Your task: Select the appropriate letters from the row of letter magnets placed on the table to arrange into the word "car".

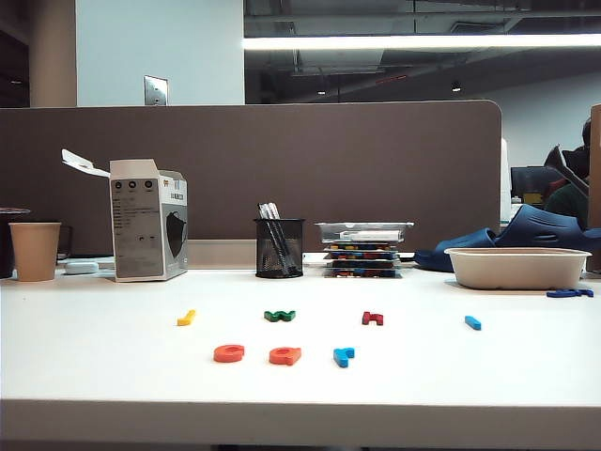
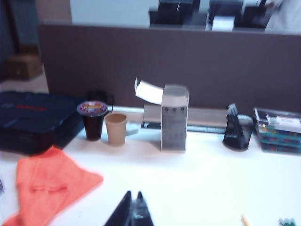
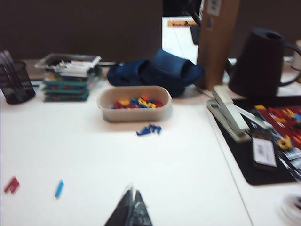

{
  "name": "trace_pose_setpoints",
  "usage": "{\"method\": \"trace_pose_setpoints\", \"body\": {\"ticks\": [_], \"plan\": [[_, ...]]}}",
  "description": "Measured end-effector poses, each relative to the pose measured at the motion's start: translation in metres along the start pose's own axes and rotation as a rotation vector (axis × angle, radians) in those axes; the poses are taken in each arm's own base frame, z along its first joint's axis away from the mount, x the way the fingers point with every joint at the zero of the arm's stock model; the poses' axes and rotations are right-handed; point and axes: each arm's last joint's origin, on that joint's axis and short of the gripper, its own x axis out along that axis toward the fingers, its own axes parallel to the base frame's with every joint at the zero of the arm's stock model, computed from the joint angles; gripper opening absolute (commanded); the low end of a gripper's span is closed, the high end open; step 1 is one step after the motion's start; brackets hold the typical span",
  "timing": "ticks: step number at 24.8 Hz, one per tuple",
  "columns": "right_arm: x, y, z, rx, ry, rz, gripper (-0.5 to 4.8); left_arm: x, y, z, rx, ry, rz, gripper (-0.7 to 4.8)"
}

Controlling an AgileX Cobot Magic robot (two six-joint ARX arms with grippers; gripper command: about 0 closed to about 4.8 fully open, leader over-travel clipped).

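Note:
Near the table's (image 1: 113,376) front edge, an orange "c" (image 1: 228,353), an orange "a" (image 1: 285,355) and a light blue "r" (image 1: 343,356) lie in a row. Behind them lie a yellow letter (image 1: 186,318), a green one (image 1: 279,316), a dark red one (image 1: 372,318) and a light blue bar (image 1: 472,322). No arm shows in the exterior view. My left gripper (image 2: 133,194) is shut and empty above bare table, with the yellow letter (image 2: 244,219) off to one side. My right gripper (image 3: 132,190) is shut and empty, apart from the light blue bar (image 3: 59,188) and the dark red letter (image 3: 11,184).
At the back stand a paper cup (image 1: 36,250), an open box (image 1: 148,231), a mesh pen holder (image 1: 279,247), stacked trays (image 1: 363,249) and a bowl (image 1: 516,267) of spare letters, with navy pieces (image 1: 570,293) beside it. An orange cloth (image 2: 47,186) lies left; a stapler (image 3: 229,114) and black jug (image 3: 259,63) stand right.

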Motion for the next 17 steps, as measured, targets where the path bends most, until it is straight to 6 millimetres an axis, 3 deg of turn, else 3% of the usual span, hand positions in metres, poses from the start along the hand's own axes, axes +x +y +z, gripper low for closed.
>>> {"method": "trace_pose_setpoints", "body": {"ticks": [9, 17], "plan": [[0.031, 0.01, -0.013, 0.033, -0.108, 0.058, -0.06, 0.029, -0.003, -0.021, -0.005, 0.031, -0.1, -0.06], [0.072, 0.021, -0.058, 0.041, -0.147, 0.111, -0.06, 0.07, -0.003, -0.061, -0.052, -0.011, -0.096, -0.06]]}}
